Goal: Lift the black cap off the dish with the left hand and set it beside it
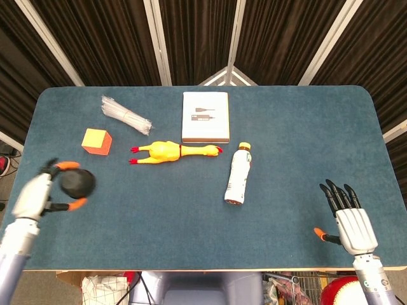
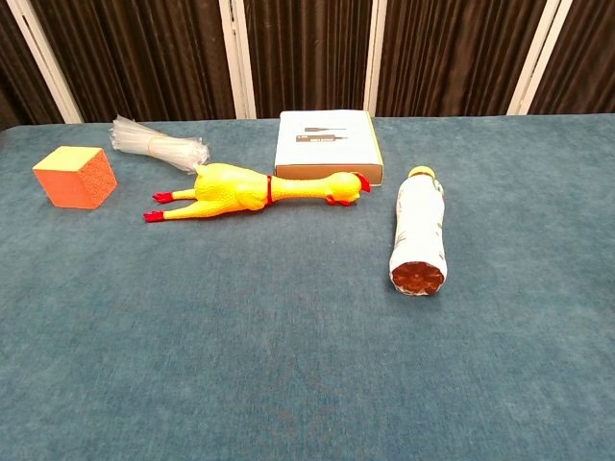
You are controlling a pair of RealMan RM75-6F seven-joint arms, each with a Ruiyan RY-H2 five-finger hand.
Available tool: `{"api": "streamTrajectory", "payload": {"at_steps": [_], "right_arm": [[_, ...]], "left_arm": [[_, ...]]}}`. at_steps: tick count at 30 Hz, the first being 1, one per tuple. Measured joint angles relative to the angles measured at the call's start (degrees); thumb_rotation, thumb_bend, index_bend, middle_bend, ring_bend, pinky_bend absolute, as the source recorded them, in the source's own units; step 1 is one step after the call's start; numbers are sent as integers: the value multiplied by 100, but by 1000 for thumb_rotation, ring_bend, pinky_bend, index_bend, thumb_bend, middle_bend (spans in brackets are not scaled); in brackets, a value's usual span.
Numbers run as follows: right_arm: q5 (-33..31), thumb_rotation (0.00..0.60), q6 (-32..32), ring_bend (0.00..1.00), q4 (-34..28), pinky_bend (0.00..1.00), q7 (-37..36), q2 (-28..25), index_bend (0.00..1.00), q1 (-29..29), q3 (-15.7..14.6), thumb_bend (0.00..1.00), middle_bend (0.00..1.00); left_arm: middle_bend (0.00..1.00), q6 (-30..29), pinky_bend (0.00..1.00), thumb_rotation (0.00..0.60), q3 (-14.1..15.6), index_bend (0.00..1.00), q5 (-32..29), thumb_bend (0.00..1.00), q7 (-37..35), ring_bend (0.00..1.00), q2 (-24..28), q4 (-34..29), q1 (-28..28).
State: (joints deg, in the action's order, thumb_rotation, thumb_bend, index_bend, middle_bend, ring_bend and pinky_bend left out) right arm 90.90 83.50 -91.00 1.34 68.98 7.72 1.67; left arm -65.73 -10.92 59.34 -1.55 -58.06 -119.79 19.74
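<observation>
My left hand (image 1: 43, 192) is at the table's left edge in the head view and grips a round black cap (image 1: 77, 183) between its orange-tipped fingers. Whether the cap touches the table I cannot tell. No dish shows in either view. My right hand (image 1: 351, 222) rests near the front right edge, open, fingers spread, holding nothing. Neither hand appears in the chest view.
An orange cube (image 1: 96, 141), a clear plastic bundle (image 1: 125, 115), a yellow rubber chicken (image 1: 173, 152), a white box (image 1: 205, 117) and a lying bottle (image 1: 239, 173) occupy the blue table (image 1: 299, 140). In the chest view, cube (image 2: 75, 177), chicken (image 2: 252, 189) and bottle (image 2: 420, 233).
</observation>
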Motion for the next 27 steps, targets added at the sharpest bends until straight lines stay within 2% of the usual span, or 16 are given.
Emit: {"api": "streamTrajectory", "payload": {"at_steps": [5, 7, 9, 12, 15, 19, 20, 23, 27], "right_arm": [[-121, 600, -69, 125, 85, 0, -52, 3, 0, 16, 38, 148, 0], [-122, 600, -75, 125, 114, 0, -86, 1, 0, 20, 41, 147, 0], [-102, 600, -71, 126, 124, 0, -112, -1, 0, 19, 31, 147, 0], [-56, 600, -55, 125, 113, 0, -128, -5, 0, 14, 10, 148, 0], [10, 600, -20, 125, 47, 0, -95, -17, 0, 7, -12, 148, 0], [45, 600, 33, 125, -50, 0, -29, -45, 0, -14, -26, 148, 0], [42, 600, 26, 125, -53, 0, -30, -43, 0, -15, -27, 148, 0], [46, 600, 20, 125, -34, 0, -40, -35, 0, -14, -31, 148, 0], [16, 600, -28, 125, 25, 0, -45, -16, 0, -3, -32, 147, 0]], "left_arm": [[479, 313, 0, 600, -71, 244, -320, 470, 691, 0, -1303, 198, 637], [480, 202, 0, 600, -123, 245, -455, 470, 1150, 0, -1641, 136, 796], [484, 17, 0, 600, -160, 249, -517, 470, 1477, 0, -1710, 4, 826], [486, -339, 0, 600, -202, 256, -528, 471, 1634, 0, -1389, -270, 707], [489, -694, 0, 600, -182, 264, -398, 471, 1401, 0, -684, -500, 370], [491, -912, 0, 600, -7, 274, 70, 471, 497, 0, 401, -563, -232], [491, -902, 0, 600, 43, 274, 194, 471, 243, 0, 538, -529, -323], [490, -667, 0, 600, 200, 274, 589, 479, -577, 0, 670, -317, -480], [493, -177, 0, 600, 212, 265, 714, 483, -1016, 0, 354, -190, -328]]}}
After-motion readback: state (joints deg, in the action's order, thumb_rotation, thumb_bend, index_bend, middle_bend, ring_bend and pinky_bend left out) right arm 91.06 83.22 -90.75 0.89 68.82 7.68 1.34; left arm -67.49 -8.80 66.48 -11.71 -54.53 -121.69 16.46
